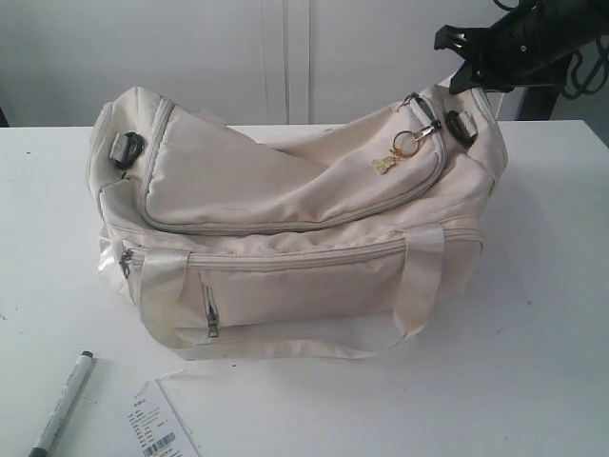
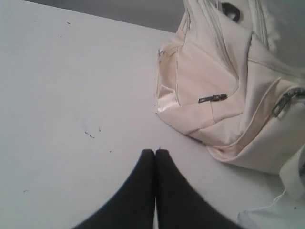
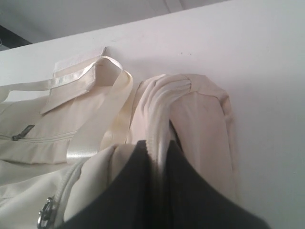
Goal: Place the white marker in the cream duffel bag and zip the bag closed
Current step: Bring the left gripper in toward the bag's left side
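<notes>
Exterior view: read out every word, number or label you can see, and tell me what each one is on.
White paper tag: barcode and rows of small print, too small to read.
Slim white marker with dark cap: no print legible on its barrel.
Large cream fabric duffel bag: no words or logo seen.
Nothing can be quoted.
</notes>
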Controlling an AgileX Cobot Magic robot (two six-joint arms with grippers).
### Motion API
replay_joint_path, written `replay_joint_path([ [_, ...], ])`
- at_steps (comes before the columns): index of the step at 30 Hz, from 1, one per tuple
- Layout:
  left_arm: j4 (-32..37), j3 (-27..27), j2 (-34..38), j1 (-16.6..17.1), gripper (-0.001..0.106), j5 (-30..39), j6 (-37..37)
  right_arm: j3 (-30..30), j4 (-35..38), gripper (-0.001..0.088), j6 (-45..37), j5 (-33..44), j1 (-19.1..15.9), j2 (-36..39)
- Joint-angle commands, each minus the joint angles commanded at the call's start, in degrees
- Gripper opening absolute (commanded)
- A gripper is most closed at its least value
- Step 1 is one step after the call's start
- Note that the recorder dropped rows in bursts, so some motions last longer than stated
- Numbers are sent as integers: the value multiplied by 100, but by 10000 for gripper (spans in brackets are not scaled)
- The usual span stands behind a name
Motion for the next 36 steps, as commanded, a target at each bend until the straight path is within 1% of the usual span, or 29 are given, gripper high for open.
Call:
replay_joint_path([
  [2, 0, 0, 0, 0, 0, 0, -198, 0, 0, 0, 32, 43, 0, -35],
  [7, 0, 0, 0, 0, 0, -47, -210, 0, -28, 0, 115, 199, 0, -48],
  [10, 0, 0, 0, 0, 0, -361, -421, 0, -28, 0, 115, 286, 0, -1],
  [15, 0, 0, 0, 0, 0, -1243, -605, 0, -52, 0, 115, 299, 0, 10],
  [18, 0, 0, 0, 0, 0, -1229, -983, 0, -52, 0, 115, 299, 0, 10],
  [20, 90, -96, 0, 0, 0, -1037, -975, 0, -51, 0, 115, 351, 0, 10],
  [24, 309, -496, 124, 0, 0, -346, -700, 0, -51, 0, 115, 326, 0, 10],
  [28, 345, -790, 609, 0, 0, 36, -178, 0, -51, 0, 115, 326, 0, 10],
  [32, 345, -1081, 1103, 0, 0, 408, -118, 0, -51, 0, 115, 326, 0, 10],
  [34, 345, -1295, 1340, 0, 0, 626, 213, 0, -51, 0, 115, 326, 0, 10],
  [36, 333, -1547, 1611, 0, 0, 979, 810, 0, -51, 0, 115, 326, 0, 10],
])
